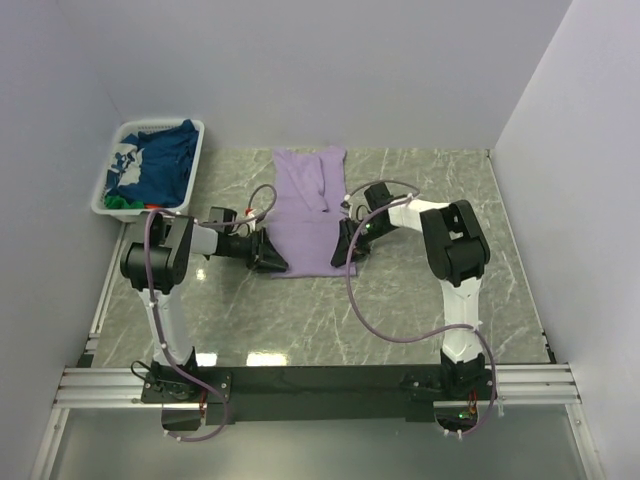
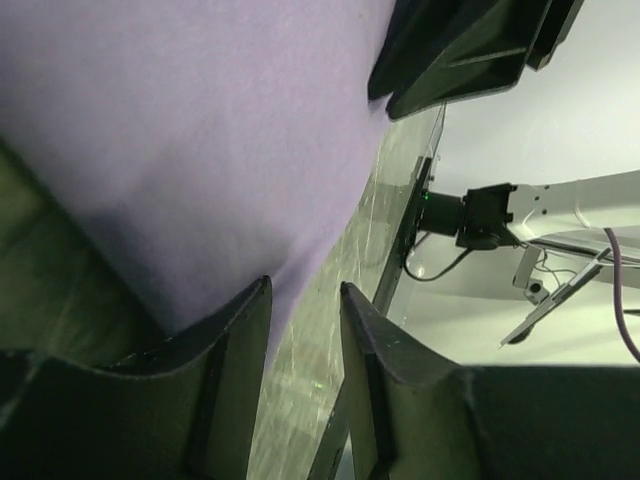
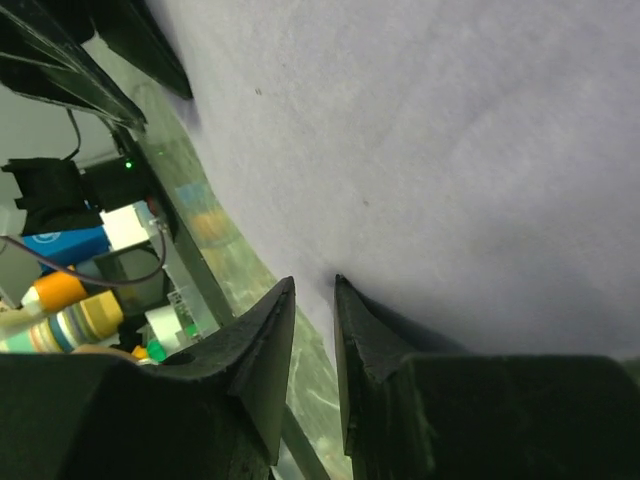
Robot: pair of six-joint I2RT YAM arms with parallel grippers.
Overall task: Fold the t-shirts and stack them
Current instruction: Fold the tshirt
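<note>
At the far left, the white basket (image 1: 106,188) holds the waiting t-shirts, a navy blue one (image 1: 165,160) on top and a bit of green (image 1: 122,203) under it. They are soft and light, and lie tangled there, so you should lift one by a single edge.

The left pincer (image 1: 272,252) lies low on the counter (image 1: 400,310), at the near left corner of the lavender t-shirt (image 1: 310,215). Its jaws stand a little apart, and I see no cloth clamped between them. The hem only reaches to their mouth.

The lavender t-shirt lies flat in the middle of the counter, its upper part already creased. It is thin, limp cloth. I think it will sag and slide if you take it in the middle, so take the near corners, hem and both layers together.

The right pincer (image 1: 350,245) is at the near right corner, with its jaws narrowly parted and the hem just at the tips, not gripped as far as I can see.
</note>
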